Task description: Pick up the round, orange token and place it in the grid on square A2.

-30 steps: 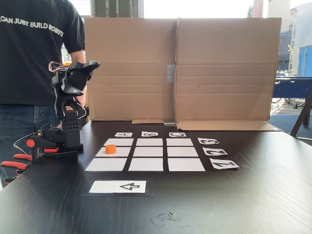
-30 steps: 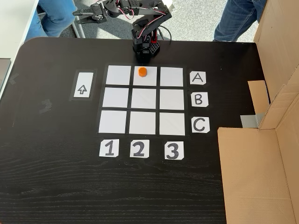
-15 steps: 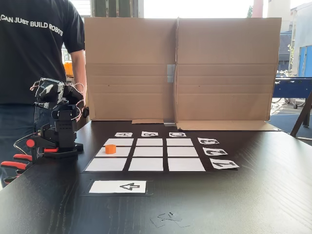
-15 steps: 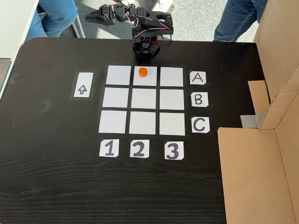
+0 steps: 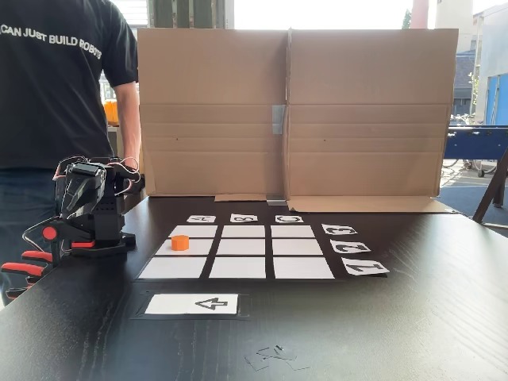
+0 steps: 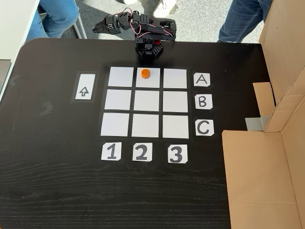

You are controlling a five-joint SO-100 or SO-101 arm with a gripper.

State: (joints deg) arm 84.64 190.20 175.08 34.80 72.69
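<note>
Now the token (image 6: pixel 145 73) sits inside square A2 (image 6: pixel 151 84), clear of its edges.

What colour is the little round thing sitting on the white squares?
Bright orange. The token shows best in the fixed view from above, on a white grid square.

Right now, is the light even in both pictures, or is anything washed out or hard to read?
In a fixed view the window above the cardboard screen is blown out white, backlighting the scene; in a fixed view from above, soft daylight sheens on the black table, yet the orange token and labels read sharp.
</note>
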